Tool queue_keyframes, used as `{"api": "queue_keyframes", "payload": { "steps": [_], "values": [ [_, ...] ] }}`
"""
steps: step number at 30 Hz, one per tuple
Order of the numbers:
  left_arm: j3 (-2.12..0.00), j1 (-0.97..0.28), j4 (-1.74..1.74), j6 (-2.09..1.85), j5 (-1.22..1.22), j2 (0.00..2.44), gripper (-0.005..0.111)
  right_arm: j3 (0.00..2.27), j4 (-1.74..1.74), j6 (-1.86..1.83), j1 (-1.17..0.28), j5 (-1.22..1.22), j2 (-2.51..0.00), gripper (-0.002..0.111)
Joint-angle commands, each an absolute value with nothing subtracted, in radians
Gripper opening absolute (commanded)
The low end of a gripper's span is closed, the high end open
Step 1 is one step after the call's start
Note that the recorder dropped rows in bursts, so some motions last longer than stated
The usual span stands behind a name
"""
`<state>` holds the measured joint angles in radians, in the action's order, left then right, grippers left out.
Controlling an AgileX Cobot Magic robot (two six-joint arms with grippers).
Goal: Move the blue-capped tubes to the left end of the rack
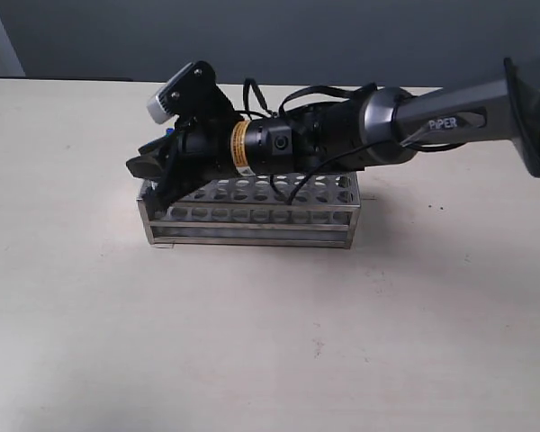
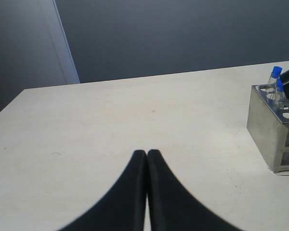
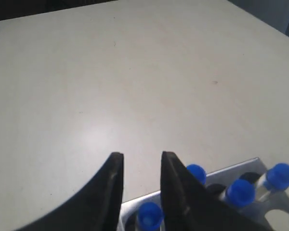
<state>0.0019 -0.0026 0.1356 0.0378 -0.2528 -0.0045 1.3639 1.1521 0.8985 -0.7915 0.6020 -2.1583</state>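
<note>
Tubes (image 3: 240, 191) with blue caps stand at the left end of the rack (image 1: 252, 225).

Four blue caps show close together in the shiny rack's end holes. The right gripper (image 3: 139, 159) hangs just over them, reaching in from the right. Its jaws are a little way apart, and one blue cap shows in the gap; whether they touch it cannot be told. The rack sits on the pale table (image 1: 252, 360). The left gripper (image 2: 147, 153) is well apart from the rack, jaws pressed together with nothing in them.
</note>
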Motion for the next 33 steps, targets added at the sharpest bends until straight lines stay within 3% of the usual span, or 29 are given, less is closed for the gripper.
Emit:
{"api": "queue_keyframes", "payload": {
  "steps": [1,6,10,24,33],
  "values": [
    [0.0,-0.009,0.135,0.041,-0.239,0.0,0.0,1.368,1.154,0.901,-0.79,0.551,-2.073,0.027],
    [0.0,-0.009,0.135,0.041,-0.239,0.0,0.0,1.368,1.157,0.901,-0.786,0.431,-1.983,0.022],
    [0.0,-0.009,0.135,0.041,-0.239,0.0,0.0,1.35,1.158,0.919,-0.744,0.383,-1.898,-0.001],
    [0.0,-0.009,0.135,0.041,-0.239,0.0,0.0,0.848,1.12,0.98,-0.442,0.361,-1.382,-0.001],
    [0.0,-0.009,0.135,0.041,-0.239,0.0,0.0,0.598,1.086,1.062,-0.389,0.227,-1.013,-0.001]
  ]
}}
